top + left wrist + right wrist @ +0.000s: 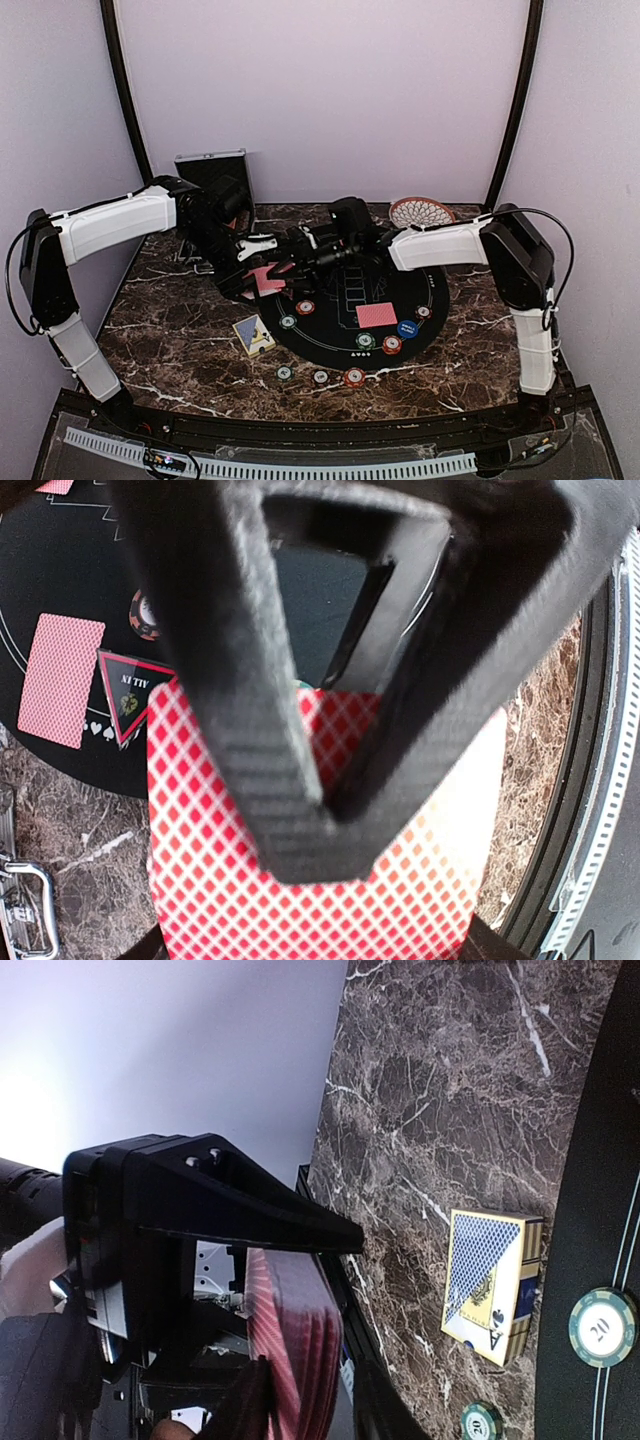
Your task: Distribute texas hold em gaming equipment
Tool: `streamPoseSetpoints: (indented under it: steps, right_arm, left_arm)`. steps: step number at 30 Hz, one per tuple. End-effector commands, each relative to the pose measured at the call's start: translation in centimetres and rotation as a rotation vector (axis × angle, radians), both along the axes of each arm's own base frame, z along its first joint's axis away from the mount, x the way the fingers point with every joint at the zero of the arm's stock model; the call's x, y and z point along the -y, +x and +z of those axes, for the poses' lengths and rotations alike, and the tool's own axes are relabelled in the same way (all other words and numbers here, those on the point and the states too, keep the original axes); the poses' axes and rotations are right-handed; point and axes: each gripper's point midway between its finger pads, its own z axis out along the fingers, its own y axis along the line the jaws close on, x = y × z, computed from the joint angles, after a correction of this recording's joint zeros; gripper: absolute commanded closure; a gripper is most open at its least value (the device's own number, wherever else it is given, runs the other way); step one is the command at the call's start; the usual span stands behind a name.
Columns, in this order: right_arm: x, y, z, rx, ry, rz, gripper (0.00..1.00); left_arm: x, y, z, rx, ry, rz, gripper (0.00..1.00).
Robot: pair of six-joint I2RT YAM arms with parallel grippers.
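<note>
My left gripper is shut on a stack of red-backed playing cards, held over the left edge of the black mat. My right gripper reaches in from the right, its jaws standing either side of that stack; I cannot see whether they press on it. A few red-backed cards lie on the mat. The triangle marker lies next to one of them. Several poker chips lie around: green, blue, orange.
A blue-and-yellow card box lies on the marble left of the mat. The silver case stands at the back left, the woven dish at the back right. Both arms cross above the mat's left half.
</note>
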Motion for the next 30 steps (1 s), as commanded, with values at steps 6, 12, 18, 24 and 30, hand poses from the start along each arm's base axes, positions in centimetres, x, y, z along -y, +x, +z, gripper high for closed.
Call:
streamPoseSetpoints:
  steps: [6, 12, 18, 24, 30]
  right_arm:
    - [1.3, 0.6, 1.8, -0.002, 0.006, -0.032, 0.85]
    - [1.7, 0.7, 2.7, -0.015, 0.036, -0.047, 0.88]
    - [2.3, 0.7, 3.9, -0.038, 0.089, -0.052, 0.92]
    - [3.5, 1.5, 3.7, -0.059, 0.099, -0.082, 0.97]
    - [5.7, 3.5, 2.3, -0.068, 0.080, -0.129, 0.98]
  left_arm:
    - [0.0, 0.1, 2.3, 0.051, -0.054, -0.004, 1.00]
    - [-0.3, -0.1, 2.1, 0.051, -0.049, -0.004, 1.00]
    - [-0.4, 0.0, 2.0, 0.050, -0.045, -0.001, 1.00]
    - [-0.5, 0.0, 1.9, 0.048, -0.038, 0.000, 1.00]
    - [-1.1, 0.1, 1.7, 0.053, -0.022, 0.011, 1.00]
